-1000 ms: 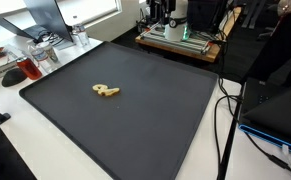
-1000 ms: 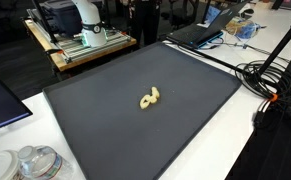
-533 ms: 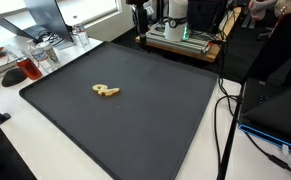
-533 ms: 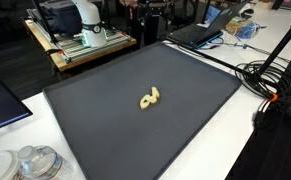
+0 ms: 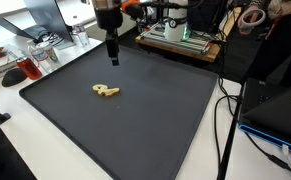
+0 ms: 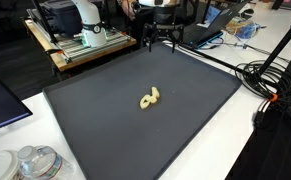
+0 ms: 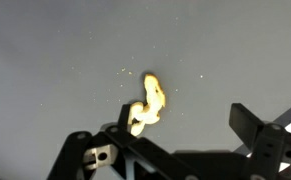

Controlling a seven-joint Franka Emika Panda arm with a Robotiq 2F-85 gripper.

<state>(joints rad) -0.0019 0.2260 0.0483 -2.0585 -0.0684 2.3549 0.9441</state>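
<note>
One gripper (image 7: 171, 150), jaws spread wide with nothing between the pads, hung clear above the dark mat (image 5: 175, 115). One curled yellow piece (image 7: 148, 104) lay flat on the mat, below the jaws and forward of them, well apart from both fingers. In the wrist view it sat nearer the left-hand finger (image 7: 86, 156) than the other. Hazards, as judged: a descent from this offset would likely bring that finger down on the piece or nudge it sideways across the mat. The piece being small, low and knobbly, closing pads might pinch only one lobe and let it twist out, or scrape the mat beneath. Surroundings in an exterior view, left to right: red drink can, far left of the jaws and off the mat; clear bottles (image 5: 79, 38), just left of the jaws; equipment bench (image 5: 180, 35), right of the jaws and behind; black cables (image 5: 225, 115), far right along the mat's edge; laptop (image 5: 275, 110), farthest right. Obstructions: nothing stood between the jaws and the piece.
</note>
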